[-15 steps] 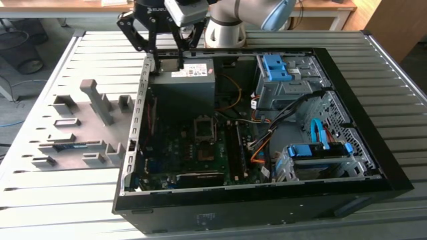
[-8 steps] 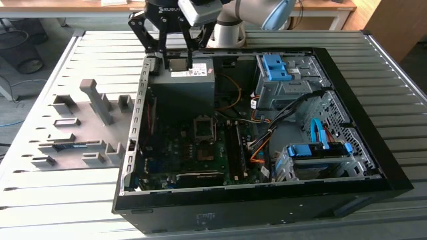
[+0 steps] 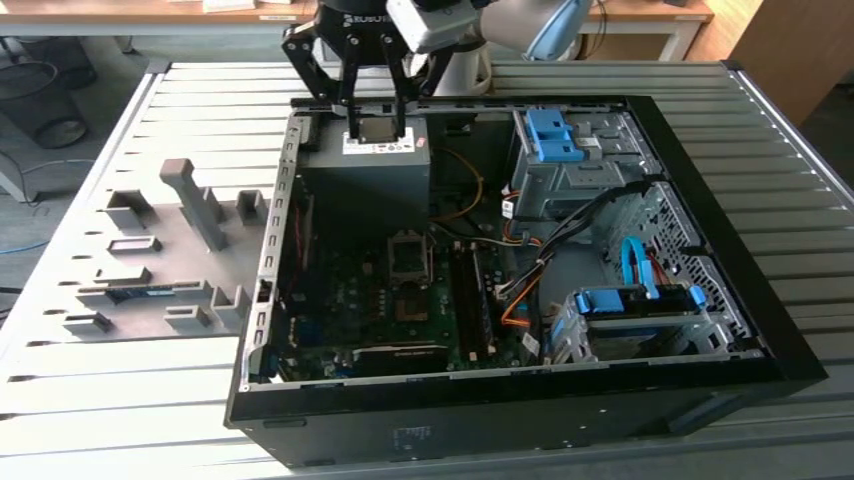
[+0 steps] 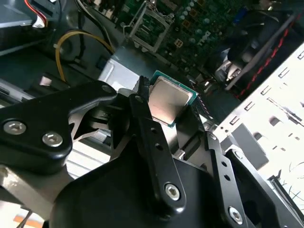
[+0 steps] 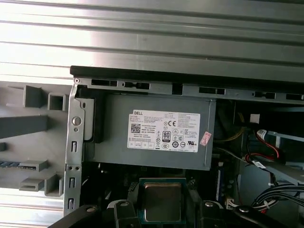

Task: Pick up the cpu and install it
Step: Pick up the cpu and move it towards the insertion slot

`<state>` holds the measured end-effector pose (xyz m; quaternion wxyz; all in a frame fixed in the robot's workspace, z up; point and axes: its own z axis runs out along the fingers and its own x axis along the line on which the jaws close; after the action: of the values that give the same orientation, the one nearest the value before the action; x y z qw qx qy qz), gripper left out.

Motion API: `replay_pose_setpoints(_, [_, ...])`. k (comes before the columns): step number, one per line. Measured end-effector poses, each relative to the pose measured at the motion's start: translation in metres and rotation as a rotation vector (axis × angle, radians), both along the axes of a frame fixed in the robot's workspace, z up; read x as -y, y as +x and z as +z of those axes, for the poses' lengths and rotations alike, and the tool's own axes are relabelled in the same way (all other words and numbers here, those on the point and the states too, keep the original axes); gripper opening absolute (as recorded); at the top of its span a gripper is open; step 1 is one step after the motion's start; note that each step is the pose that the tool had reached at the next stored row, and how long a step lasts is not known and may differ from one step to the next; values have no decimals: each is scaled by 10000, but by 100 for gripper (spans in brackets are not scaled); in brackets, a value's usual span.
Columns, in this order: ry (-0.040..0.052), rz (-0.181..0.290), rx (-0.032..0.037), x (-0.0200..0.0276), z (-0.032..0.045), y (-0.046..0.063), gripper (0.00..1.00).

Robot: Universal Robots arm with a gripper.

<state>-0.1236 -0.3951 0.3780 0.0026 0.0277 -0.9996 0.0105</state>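
Note:
The cpu [image 3: 376, 128] is a small square chip with a silvery face and a green edge. It hangs just above the grey power-supply box [image 3: 367, 175], at the back of the open computer case. My gripper [image 3: 375, 122] is shut on it, one black finger on each side. In both wrist views the cpu [image 4: 169, 101] [image 5: 161, 202] sits clamped between the fingers [image 4: 142, 114], face showing. The dark socket frame [image 3: 408, 255] lies on the motherboard in front of the power-supply box [image 5: 152, 128]; the socket frame [image 4: 149, 23] stands open.
The black case wall [image 3: 521, 400] rings the motherboard. Drive cages with blue clips [image 3: 554, 135] and loose orange and blue cables [image 3: 641, 265] fill the exterior view's right. A grey fixture tray [image 3: 147, 260] lies on the slatted table at that view's left.

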Motion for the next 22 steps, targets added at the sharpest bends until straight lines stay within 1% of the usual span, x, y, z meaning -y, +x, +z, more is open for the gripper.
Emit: replay_pose_setpoints(22, [1,1,-15,0,-4,478,47])
